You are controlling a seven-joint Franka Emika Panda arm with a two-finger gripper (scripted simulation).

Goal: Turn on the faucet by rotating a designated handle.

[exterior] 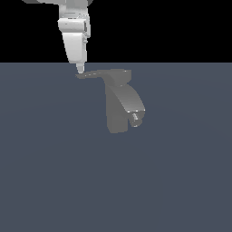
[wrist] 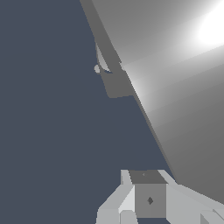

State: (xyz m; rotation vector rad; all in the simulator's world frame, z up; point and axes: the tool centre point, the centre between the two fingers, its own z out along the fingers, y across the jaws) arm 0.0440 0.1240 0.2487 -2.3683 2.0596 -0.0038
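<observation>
The grey faucet [exterior: 116, 115] stands upright in the middle of the exterior view, and its thick spout [exterior: 130, 100] curves down to a small nozzle [exterior: 135, 119]. The flat handle [exterior: 95, 74] juts from the top cap toward the exterior view's left and tapers to a point. My gripper [exterior: 79, 69] hangs straight down with its tips together, right at the handle's pointed end and touching or nearly touching it; nothing is held. In the wrist view the handle [wrist: 175, 87] fills one side as a broad lit blade, the faucet [wrist: 116, 85] shows beyond it, and my gripper [wrist: 146, 186] sits beside the blade's edge.
A plain blue-grey floor [exterior: 54, 172] spreads around the faucet. The white arm [exterior: 74, 31] comes down from the top at the exterior view's left.
</observation>
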